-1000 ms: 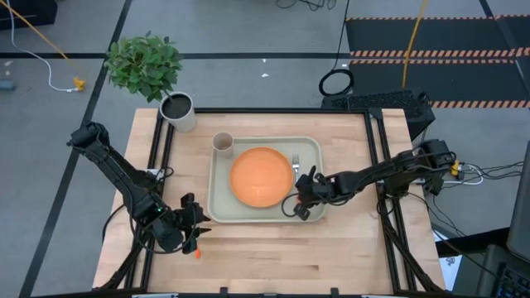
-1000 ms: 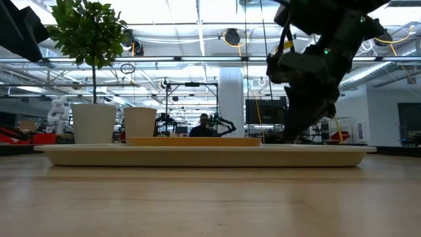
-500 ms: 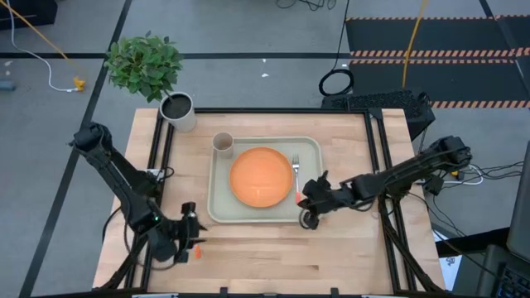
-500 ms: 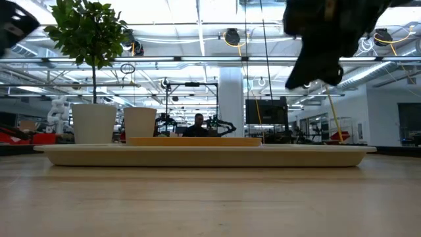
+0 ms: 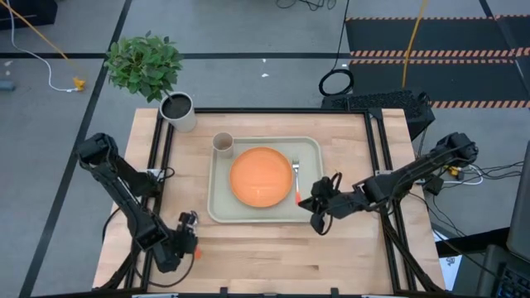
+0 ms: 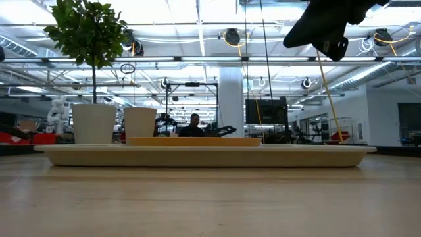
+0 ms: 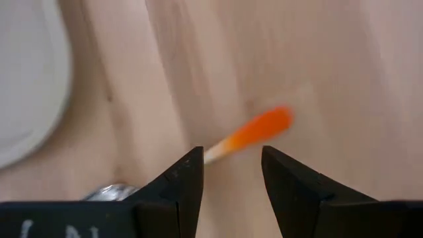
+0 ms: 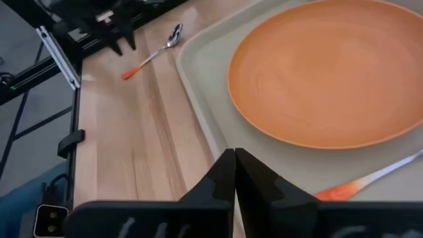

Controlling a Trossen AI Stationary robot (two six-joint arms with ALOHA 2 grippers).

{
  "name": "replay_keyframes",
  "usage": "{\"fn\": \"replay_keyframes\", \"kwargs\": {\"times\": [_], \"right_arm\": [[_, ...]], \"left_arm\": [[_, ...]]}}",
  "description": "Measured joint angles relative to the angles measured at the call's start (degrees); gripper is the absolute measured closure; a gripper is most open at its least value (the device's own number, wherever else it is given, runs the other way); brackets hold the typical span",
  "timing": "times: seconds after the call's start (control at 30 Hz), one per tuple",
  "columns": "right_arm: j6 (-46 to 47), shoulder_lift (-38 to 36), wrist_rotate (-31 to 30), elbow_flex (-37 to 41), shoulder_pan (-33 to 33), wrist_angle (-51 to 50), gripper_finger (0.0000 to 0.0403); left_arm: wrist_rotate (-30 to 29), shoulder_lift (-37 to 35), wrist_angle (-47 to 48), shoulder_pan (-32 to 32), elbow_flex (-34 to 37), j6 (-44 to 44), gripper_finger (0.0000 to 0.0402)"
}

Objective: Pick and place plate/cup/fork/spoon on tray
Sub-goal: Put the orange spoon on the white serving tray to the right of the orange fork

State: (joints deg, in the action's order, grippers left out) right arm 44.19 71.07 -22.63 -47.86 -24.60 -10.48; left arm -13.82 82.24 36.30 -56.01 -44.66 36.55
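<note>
Orange-handled spoon [image 7: 248, 135] lies before open left fingers [image 7: 186, 173].

Open left gripper [image 7: 231, 173] jaws are above the spoon [image 7: 244, 137] handle on the table [image 7: 344, 79].

One plate [image 5: 261, 175], one cup [image 5: 223, 143], one fork [image 5: 296, 178], one spoon [image 8: 153, 51], one tray [image 5: 217, 203].

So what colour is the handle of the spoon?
Orange-red, fading paler toward the silver metal; the spoon shows best in the left wrist view.
</note>
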Motion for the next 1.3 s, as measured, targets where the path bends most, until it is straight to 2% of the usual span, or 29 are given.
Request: {"fn": "replay_keyframes", "kwargs": {"times": [0.2, 0.4, 0.73, 1.03, 1.3], "right_arm": [[0.08, -0.02, -0.04, 0.00, -0.02, 0.66, 0.0403], [-0.88, -0.04, -0.08, 0.00, -0.02, 1.61, 0.0403], [-1.56, -0.04, -0.07, 0.00, 0.00, 2.11, 0.0403], [-1.59, -0.04, -0.07, 0.00, 0.00, 2.10, 0.0403], [-2.02, -0.04, -0.07, 0.00, 0.00, 2.10, 0.0403]], "left_arm": [[0.10, 0.00, 7.73, 1.28, 0.00, -12.35, 0.0245], [0.30, 0.03, 5.09, 4.40, 0.00, -27.23, 0.0245], [4.78, 5.05, 5.06, 8.19, 0.00, -41.99, 0.0245], [6.15, 9.65, 5.39, 10.31, -0.31, -47.16, 0.0253], [8.64, 9.78, 5.44, 11.47, -0.22, -46.98, 0.0336]]}}
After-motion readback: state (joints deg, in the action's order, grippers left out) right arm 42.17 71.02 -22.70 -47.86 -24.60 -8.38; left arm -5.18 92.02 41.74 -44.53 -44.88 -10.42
